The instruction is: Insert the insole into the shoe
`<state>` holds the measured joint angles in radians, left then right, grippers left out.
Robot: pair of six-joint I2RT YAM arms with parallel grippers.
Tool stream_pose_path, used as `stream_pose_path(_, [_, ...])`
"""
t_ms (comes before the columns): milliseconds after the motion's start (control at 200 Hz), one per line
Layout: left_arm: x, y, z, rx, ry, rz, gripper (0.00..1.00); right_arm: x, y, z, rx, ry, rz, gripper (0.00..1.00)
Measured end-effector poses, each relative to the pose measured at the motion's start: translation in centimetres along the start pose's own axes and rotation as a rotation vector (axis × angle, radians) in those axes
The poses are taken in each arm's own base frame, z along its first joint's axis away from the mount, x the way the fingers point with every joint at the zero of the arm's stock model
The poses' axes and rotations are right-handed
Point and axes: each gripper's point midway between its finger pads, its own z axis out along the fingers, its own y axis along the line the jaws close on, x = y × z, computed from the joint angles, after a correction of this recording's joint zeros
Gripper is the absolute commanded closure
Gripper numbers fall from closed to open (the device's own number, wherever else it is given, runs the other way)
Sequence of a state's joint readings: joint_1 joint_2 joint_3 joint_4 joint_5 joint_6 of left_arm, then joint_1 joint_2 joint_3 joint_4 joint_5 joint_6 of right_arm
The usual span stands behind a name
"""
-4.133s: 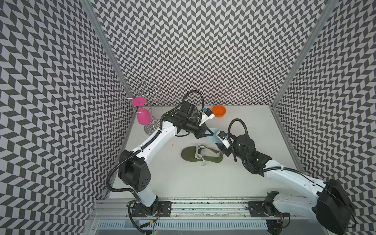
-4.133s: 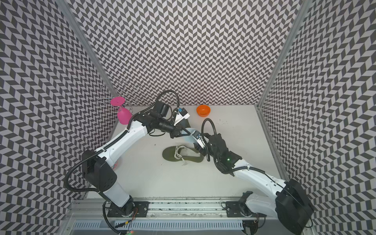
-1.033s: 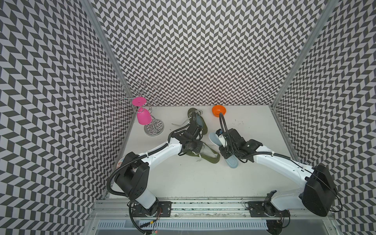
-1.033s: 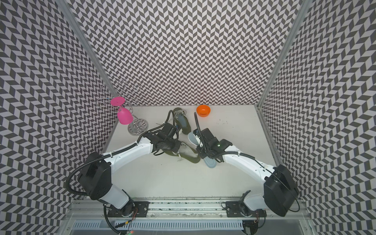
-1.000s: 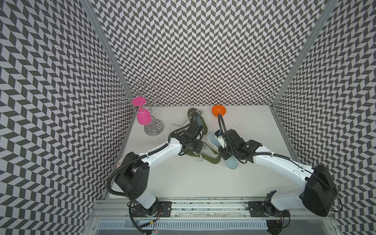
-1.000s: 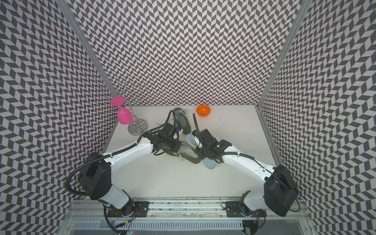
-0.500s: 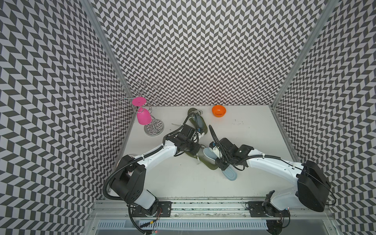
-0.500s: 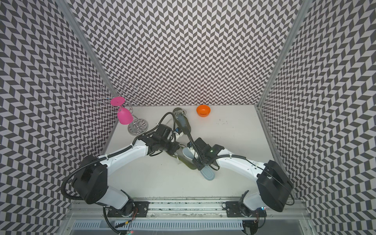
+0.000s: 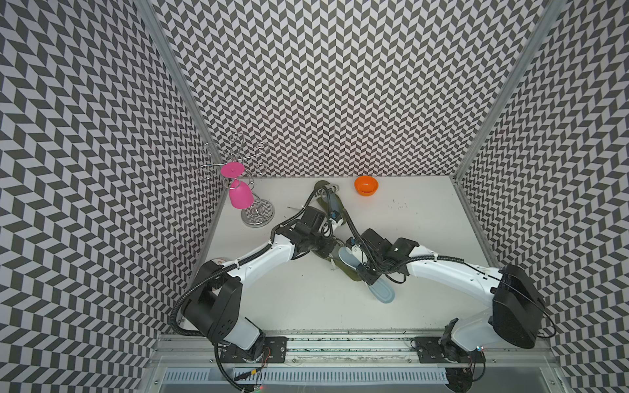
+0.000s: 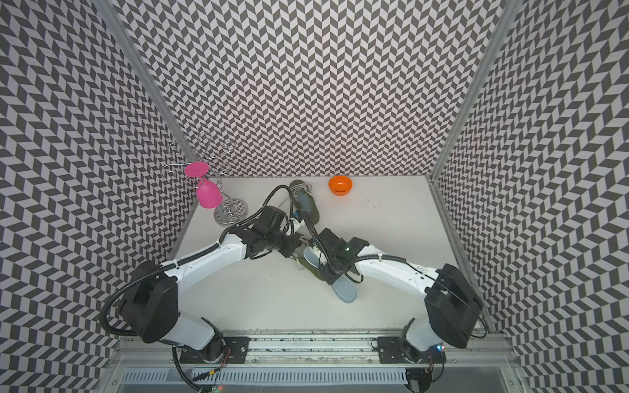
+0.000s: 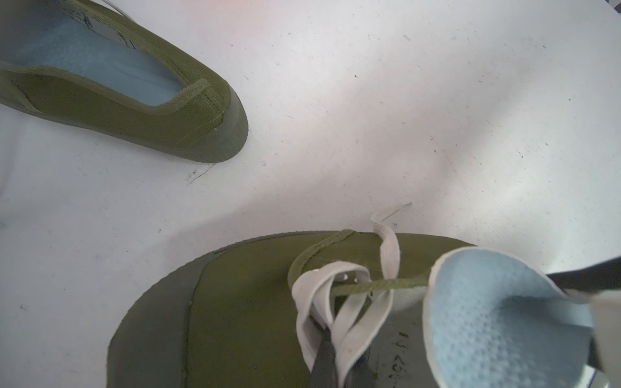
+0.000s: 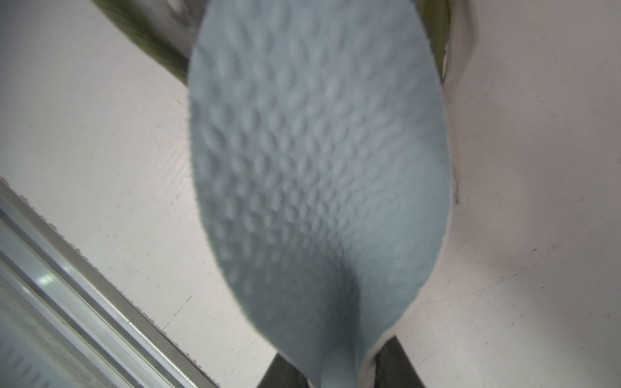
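An olive green shoe (image 9: 348, 272) (image 11: 235, 319) lies mid-table in both top views. My left gripper (image 9: 328, 253) (image 11: 331, 364) is shut on its white laces (image 11: 339, 302) at the throat. A light blue insole (image 9: 383, 294) (image 12: 319, 168) hangs slanted in my right gripper (image 9: 367, 277) (image 12: 339, 373), which is shut on its middle. The insole's front end (image 11: 497, 322) sits at the shoe's opening, and its other end sticks out toward the table's front. How deep the tip reaches is hidden.
A second olive shoe (image 9: 329, 200) (image 11: 117, 90) with a blue insole inside lies at the back. An orange bowl (image 9: 366, 185) sits behind it to the right. A wire rack (image 9: 238, 160) holding a pink glass (image 9: 240, 197) stands back left. The metal front rail (image 12: 67, 285) borders the table.
My right gripper has carried the insole down and toward the table's front, bringing its front end to the shoe's opening. My left gripper has come down and closed on the laces.
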<state>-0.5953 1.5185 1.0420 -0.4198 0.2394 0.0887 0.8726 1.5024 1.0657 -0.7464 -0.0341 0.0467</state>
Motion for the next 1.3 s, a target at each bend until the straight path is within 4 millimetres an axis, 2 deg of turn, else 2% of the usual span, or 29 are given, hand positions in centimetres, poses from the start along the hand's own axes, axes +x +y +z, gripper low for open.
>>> stream_pose_path(210, [0.0, -0.1, 0.0, 0.007, 0.000, 0.012, 0.96, 0.3, 0.7, 0.0, 0.002, 0.011, -0.018, 0.69])
stream_pose_path(366, [-0.1, -1.1, -0.3, 0.061, -0.008, 0.039, 0.96, 0.7, 0.1, 0.2, 0.037, 0.022, -0.019, 0.69])
stream_pose_path(516, [-1.1, -2.7, -1.7, 0.109, -0.053, 0.084, 0.96, 1.1, -0.6, 0.6, 0.069, 0.043, -0.015, 0.69])
stream_pose_path(756, [-1.0, -3.4, -2.2, 0.144, -0.052, 0.100, 0.95, 1.3, -1.5, 0.9, 0.118, 0.061, -0.011, 0.70])
stream_pose_path(1001, [-0.7, -4.0, -1.6, 0.179, -0.015, 0.103, 0.95, -0.2, -2.6, 0.1, 0.170, 0.029, 0.006, 0.70])
stream_pose_path(1302, [-1.3, -4.3, -1.6, 0.199, -0.033, 0.078, 0.95, -1.6, -2.6, 0.8, 0.173, -0.005, -0.031, 0.67])
